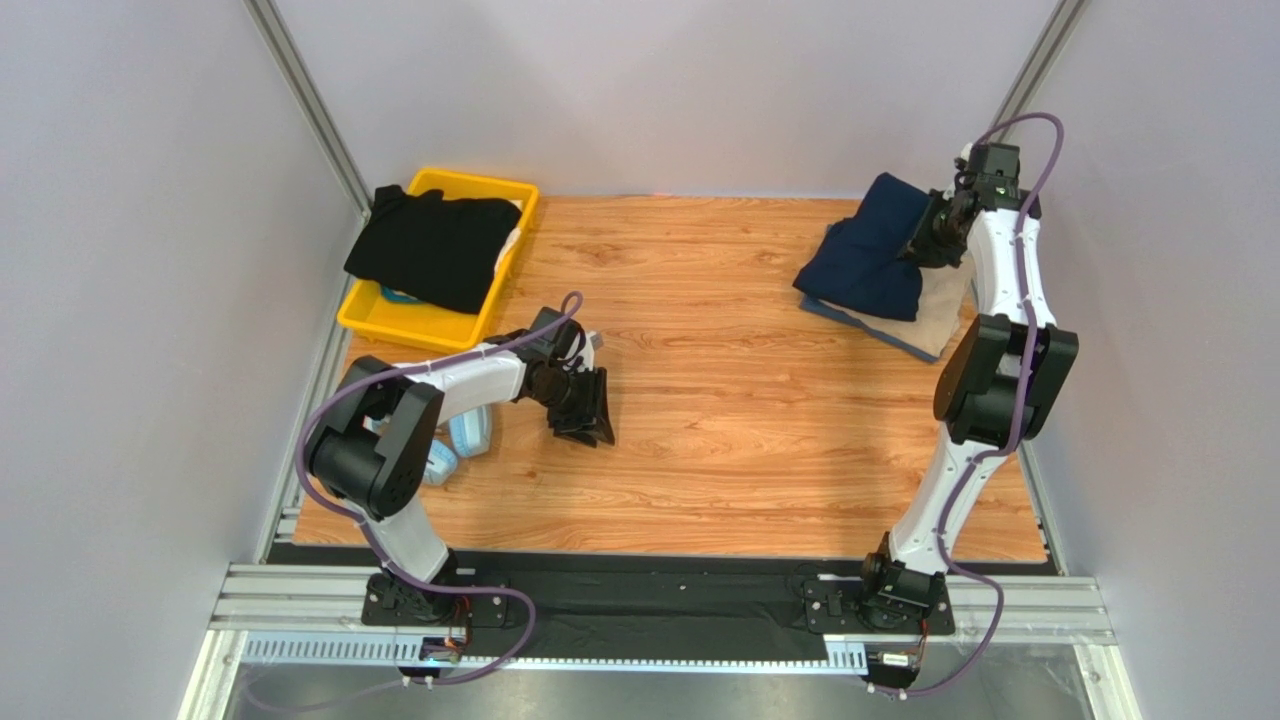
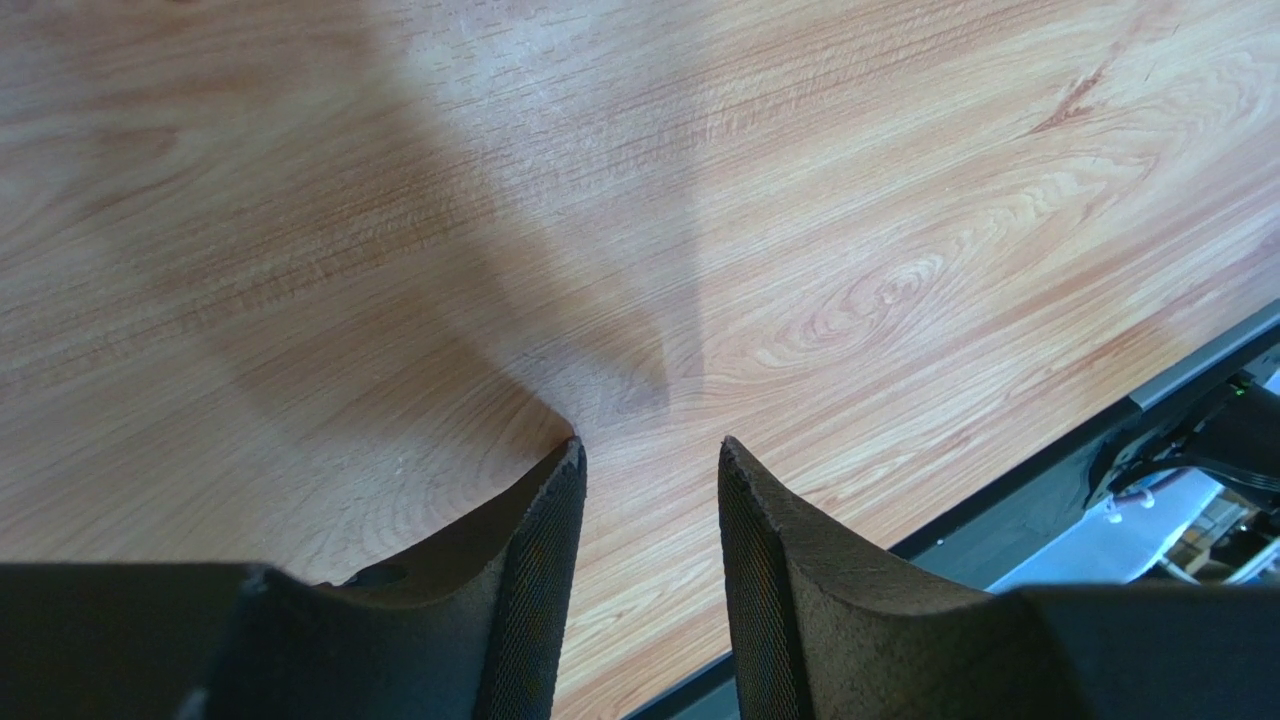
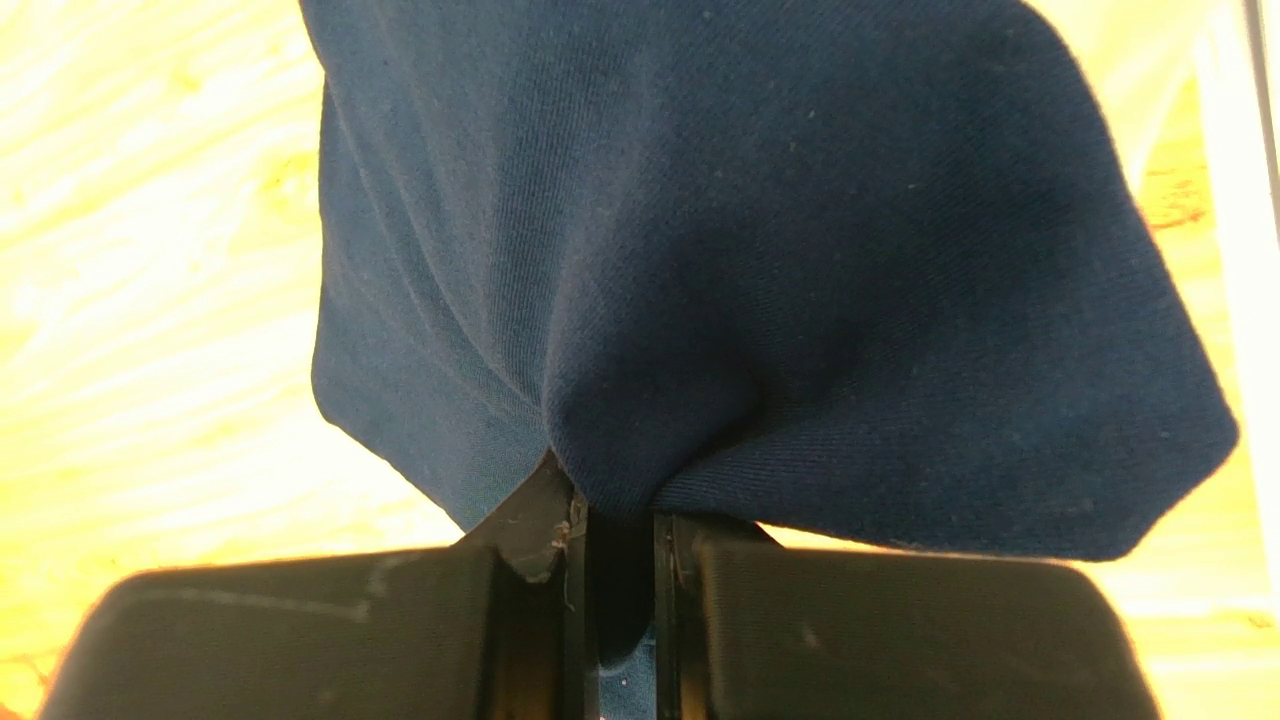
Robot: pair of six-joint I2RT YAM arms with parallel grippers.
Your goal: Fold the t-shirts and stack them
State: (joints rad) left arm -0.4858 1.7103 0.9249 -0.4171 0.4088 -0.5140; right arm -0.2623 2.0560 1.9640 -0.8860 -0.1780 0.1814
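Wooden desk (image 1: 721, 390): right jaws clamp the navy t-shirt (image 1: 864, 255) at two o'clock. Left jaws, apart and empty, lie nearer the black t-shirt (image 1: 436, 240) at ten o'clock.

A navy t-shirt (image 1: 869, 252) is covering a tan t-shirt (image 1: 945, 312). A black t-shirt (image 1: 436, 243) is draping a yellow bin (image 1: 385, 320) on the wood-grained worktop (image 1: 721, 420).

Navy shirt (image 1: 864, 255) (bunched) on tan shirt (image 1: 947, 309)

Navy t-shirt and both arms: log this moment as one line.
right pincer: shut on navy t-shirt | left pincer: open, over table | tan t-shirt: beneath navy t-shirt | black t-shirt: draped across yellow bin
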